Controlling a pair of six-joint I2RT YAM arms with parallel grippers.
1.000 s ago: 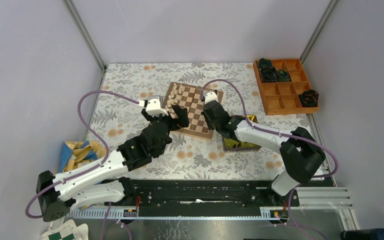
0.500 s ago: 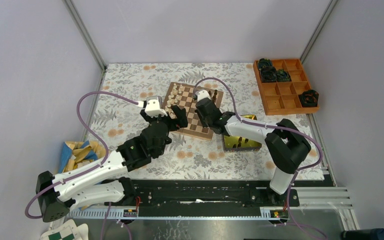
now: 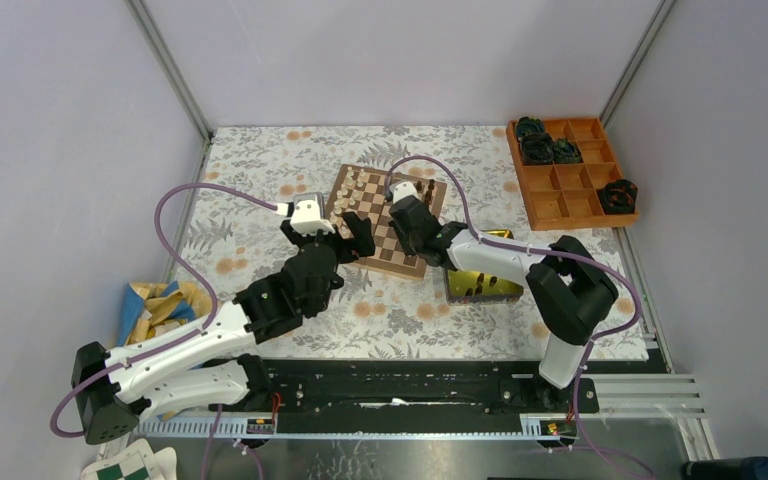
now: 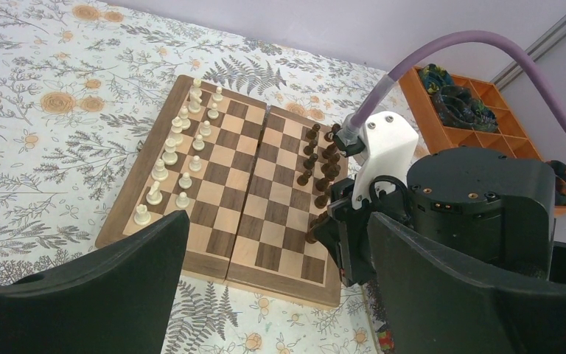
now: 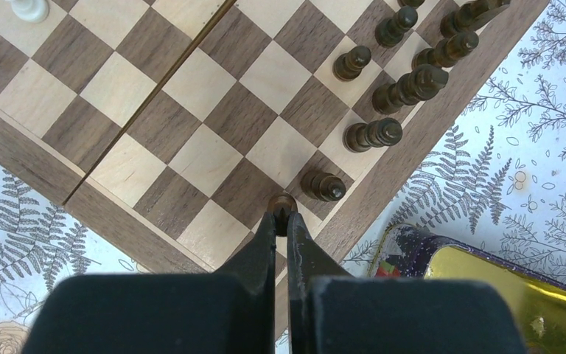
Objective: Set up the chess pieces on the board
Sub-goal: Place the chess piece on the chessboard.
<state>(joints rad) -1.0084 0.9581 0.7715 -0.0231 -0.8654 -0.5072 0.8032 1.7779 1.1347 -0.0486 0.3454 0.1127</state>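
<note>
While small dark chessman [image 5: 283,202] sits on chessboard [image 5: 155,88] edge square, right gripper [image 5: 281,221] pinches its top from above; left gripper [image 4: 276,236] hovers nearby, fingers wide.

A bench [image 3: 260,180] covered in a fern-and-flower print is seen. An orange compartment tray [image 3: 582,206] is set at its far right corner, with black gear-like lumps [image 3: 537,141] held in several compartments. A shiny yellow tin [image 3: 487,289] is laid right of centre. A crumpled blue-and-yellow bag is placed at the left edge, and a green-and-white checkered sheet [image 3: 135,465] is seen beyond the near rail.
</note>
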